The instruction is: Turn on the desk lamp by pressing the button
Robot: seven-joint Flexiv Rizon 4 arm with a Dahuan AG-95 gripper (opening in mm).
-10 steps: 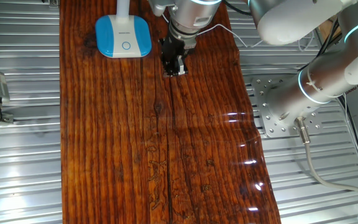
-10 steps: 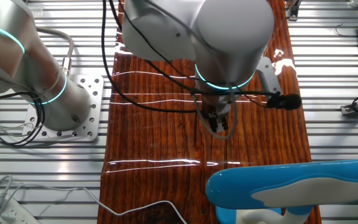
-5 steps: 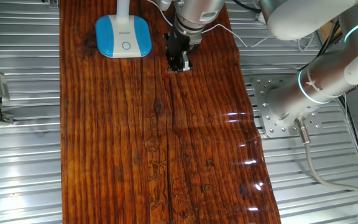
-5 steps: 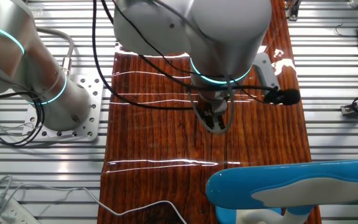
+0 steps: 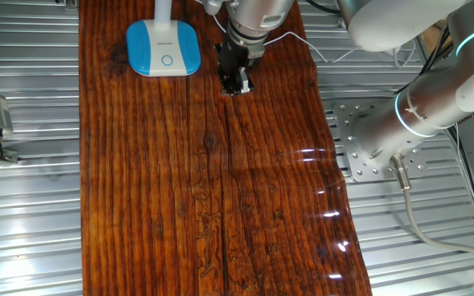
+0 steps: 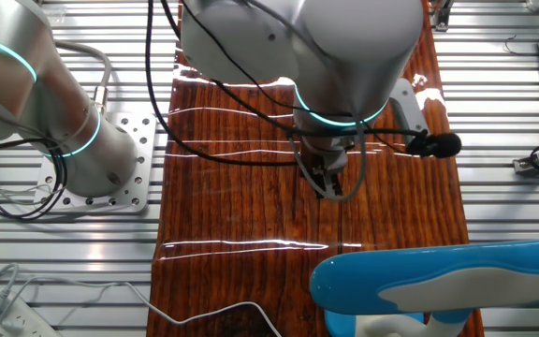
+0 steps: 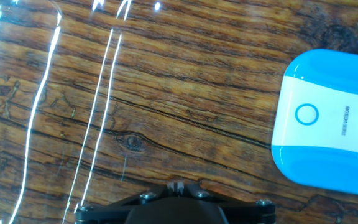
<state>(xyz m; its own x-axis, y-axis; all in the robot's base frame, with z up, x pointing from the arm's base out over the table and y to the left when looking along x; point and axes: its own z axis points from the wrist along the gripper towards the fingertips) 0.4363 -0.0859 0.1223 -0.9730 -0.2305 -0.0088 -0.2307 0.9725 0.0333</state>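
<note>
Dark striped wood forms the surface (image 5: 204, 189), set on ribbed metal flooring. At the far left of the surface stands the desk lamp (image 5: 163, 48), blue base with a white band across its middle. The button (image 5: 166, 60), a blue-outlined circle, sits at the centre of the base and is untouched. To the right of the lamp, apart from it, the hand (image 5: 235, 82) hangs low over bare wood. Its fingers are pressed together. No light shows from the lamp. Judged progress: early; the sideways move over the button and the press remain.
</note>
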